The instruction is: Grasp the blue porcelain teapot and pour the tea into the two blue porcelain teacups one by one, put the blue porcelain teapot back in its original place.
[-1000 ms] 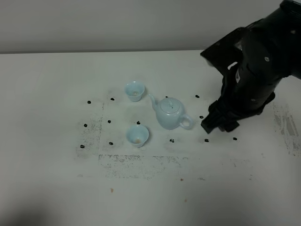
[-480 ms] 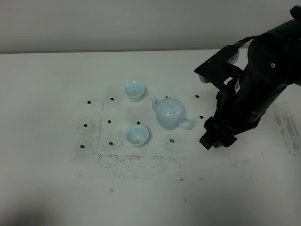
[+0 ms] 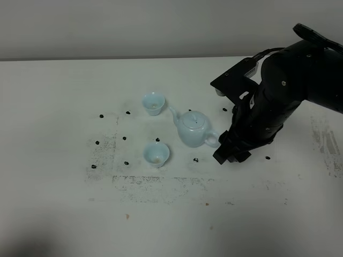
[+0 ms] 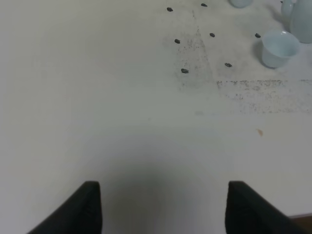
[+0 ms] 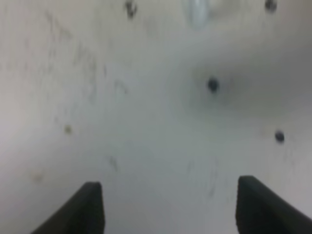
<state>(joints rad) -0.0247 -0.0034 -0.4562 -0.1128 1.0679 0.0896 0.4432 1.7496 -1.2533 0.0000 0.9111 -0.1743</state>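
My right arm reaches down from the right side, elbow high; my right hand sits low over the white table, just beside the loop handle of the blue porcelain teapot, fingers spread wide, grasping nothing; the teapot stands upright, right of the far teacup and the near teacup; my left hand hovers apart, also released; the right wrist view is blurred, the handle cut off at its edge.

Small black dots speckle the scuffed white table.
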